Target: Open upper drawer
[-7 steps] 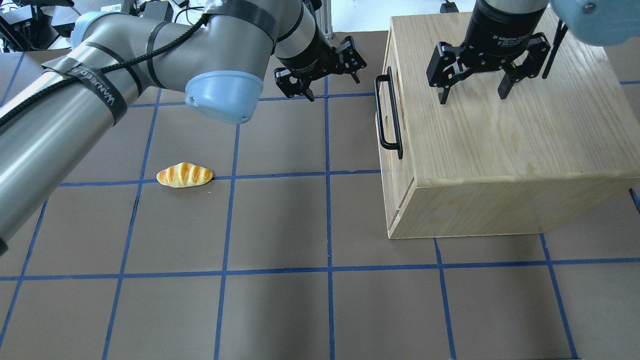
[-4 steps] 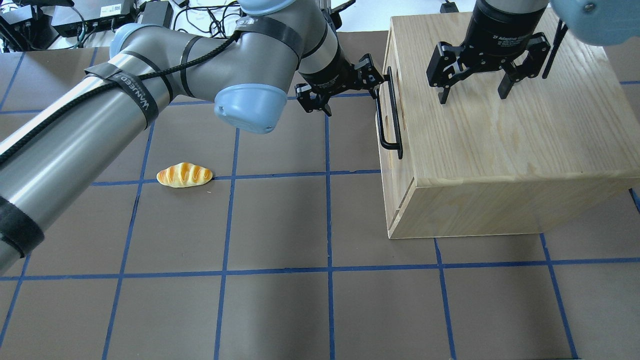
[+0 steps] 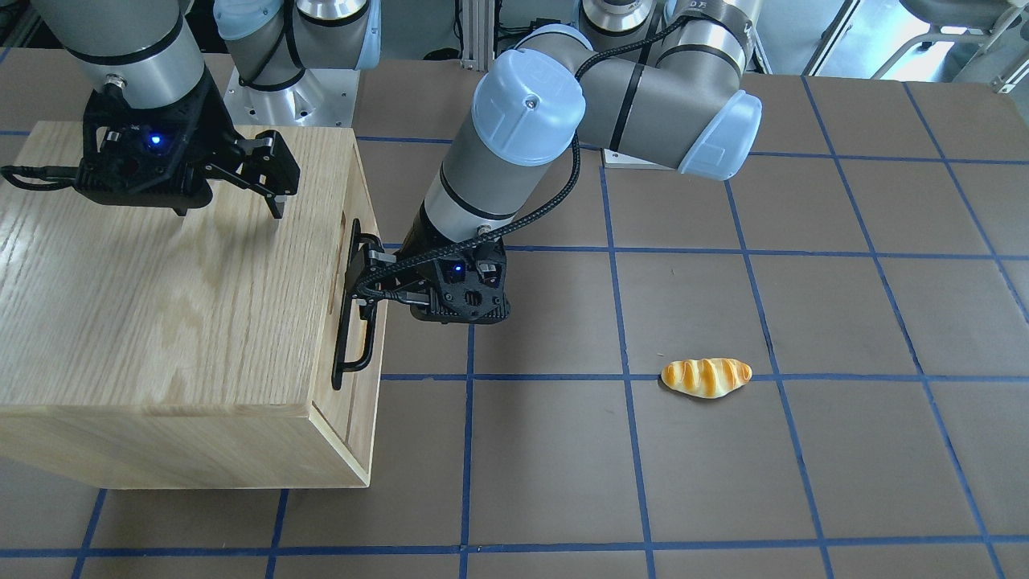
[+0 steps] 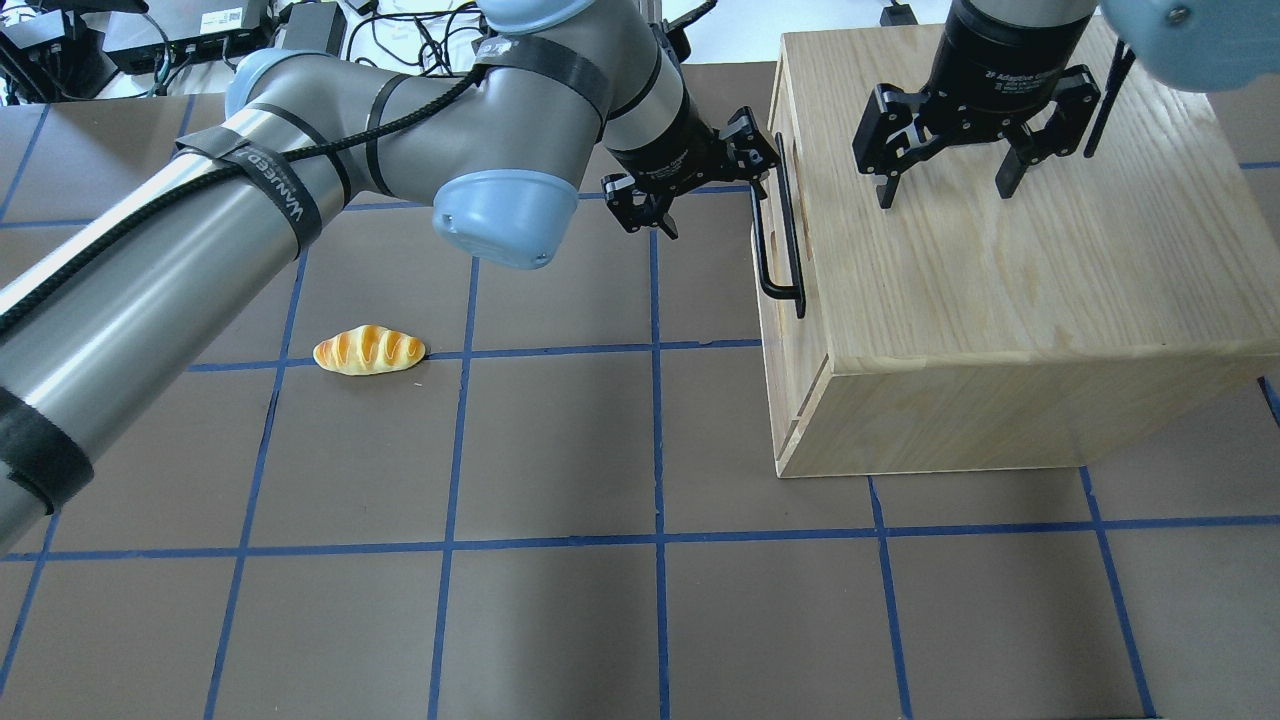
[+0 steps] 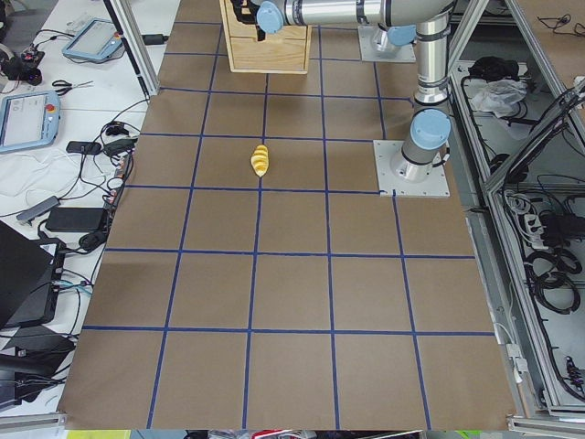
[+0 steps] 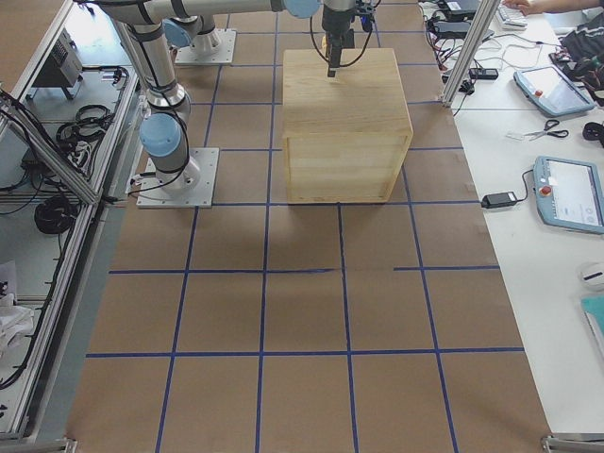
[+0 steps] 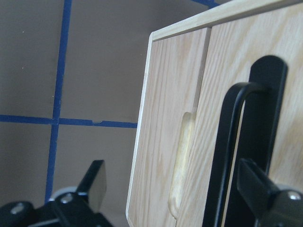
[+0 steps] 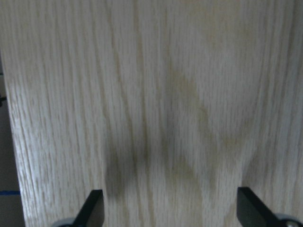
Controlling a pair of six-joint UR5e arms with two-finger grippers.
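The upper drawer's flat wood front (image 4: 808, 330) sits flush in the oak cabinet (image 4: 1000, 280), shut. Its black bar handle (image 4: 780, 230) shows in the front view (image 3: 354, 322) and the left wrist view (image 7: 222, 156). My left gripper (image 4: 700, 180) is open at the handle's far end. In the left wrist view the bar stands between the fingers, close to one fingertip (image 7: 255, 184), not gripped. My right gripper (image 4: 945, 190) is open and hovers just over the cabinet top (image 8: 151, 94).
A toy bread roll (image 4: 370, 350) lies on the brown mat to the left of the cabinet in the top view, to its right in the front view (image 3: 706, 376). Blue tape lines grid the mat. The left arm's elbow (image 4: 500, 215) hangs over the mat's back.
My left arm has swung right toward the cabinet, bringing its open gripper a short way over to the handle's far end. The right gripper, the drawer and the roll have not moved.
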